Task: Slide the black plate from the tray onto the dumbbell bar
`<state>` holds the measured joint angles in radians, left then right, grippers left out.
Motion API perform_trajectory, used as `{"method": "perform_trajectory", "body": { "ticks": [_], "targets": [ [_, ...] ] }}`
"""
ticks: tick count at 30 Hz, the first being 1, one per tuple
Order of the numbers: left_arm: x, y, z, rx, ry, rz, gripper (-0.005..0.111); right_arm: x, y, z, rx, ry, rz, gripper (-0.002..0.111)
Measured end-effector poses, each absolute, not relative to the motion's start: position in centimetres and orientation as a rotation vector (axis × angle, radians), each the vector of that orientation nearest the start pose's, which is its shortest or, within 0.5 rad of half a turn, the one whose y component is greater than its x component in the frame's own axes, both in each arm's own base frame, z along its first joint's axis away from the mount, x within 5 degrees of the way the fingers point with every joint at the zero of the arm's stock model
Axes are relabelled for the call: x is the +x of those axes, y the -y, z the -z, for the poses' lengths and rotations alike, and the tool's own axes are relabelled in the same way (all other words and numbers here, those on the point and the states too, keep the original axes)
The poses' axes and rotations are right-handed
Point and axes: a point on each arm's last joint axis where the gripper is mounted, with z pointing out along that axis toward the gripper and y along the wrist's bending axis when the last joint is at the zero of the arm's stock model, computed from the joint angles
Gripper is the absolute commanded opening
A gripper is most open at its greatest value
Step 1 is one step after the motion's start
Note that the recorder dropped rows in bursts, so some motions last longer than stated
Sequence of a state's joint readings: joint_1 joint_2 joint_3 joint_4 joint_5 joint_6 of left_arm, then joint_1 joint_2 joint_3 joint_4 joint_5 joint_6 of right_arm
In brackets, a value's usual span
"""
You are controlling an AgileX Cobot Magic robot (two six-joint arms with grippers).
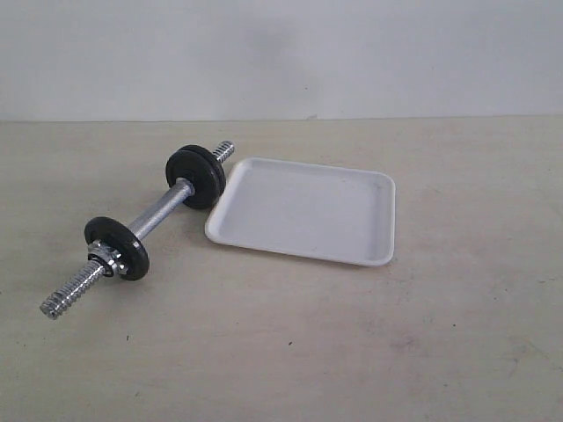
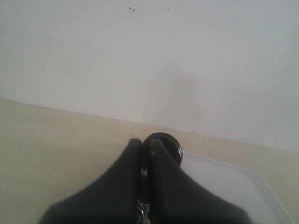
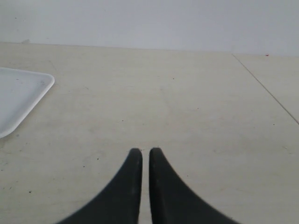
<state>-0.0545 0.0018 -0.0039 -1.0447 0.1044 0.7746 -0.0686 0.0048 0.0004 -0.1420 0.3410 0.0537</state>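
On the pale table (image 1: 281,352) we've got the tray (image 1: 303,211) bare, the black plate (image 1: 195,176) sitting on the dumbbell bar (image 1: 158,211) just beside it, bar slanting away, plate dead ahead of the left gripper (image 2: 144,142), pinched shut and holding nothing, like the right gripper (image 3: 145,151) beyond the tray.

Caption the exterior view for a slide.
Chrome dumbbell bar with black plates near both ends lies on the table beside the bare white tray.
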Motion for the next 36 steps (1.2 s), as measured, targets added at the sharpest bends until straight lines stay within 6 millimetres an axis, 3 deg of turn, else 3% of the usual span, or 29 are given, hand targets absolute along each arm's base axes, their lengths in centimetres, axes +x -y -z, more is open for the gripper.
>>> {"method": "perform_trajectory", "body": {
  "ticks": [9, 18, 32, 36],
  "targets": [
    [5.5, -0.7, -22.0, -0.226, -1.401, 0.172, 0.004, 5.3, 0.8, -18.2, 0.023, -1.829, 0.148, 0.004],
    [5.2, 0.0, -23.5, -0.053, -1.313, 0.1, 0.004, 5.3, 0.8, -18.2, 0.023, -1.829, 0.148, 0.004],
    [5.5, 0.1, -18.9, -0.036, -1.763, 0.083, 0.004, 5.3, 0.8, -18.2, 0.024, -1.829, 0.146, 0.004],
    [5.4, 0.1, -18.5, -0.039, -1.807, 0.079, 0.004, 5.3, 0.8, -18.2, 0.024, -1.829, 0.146, 0.004]
  ]
}}
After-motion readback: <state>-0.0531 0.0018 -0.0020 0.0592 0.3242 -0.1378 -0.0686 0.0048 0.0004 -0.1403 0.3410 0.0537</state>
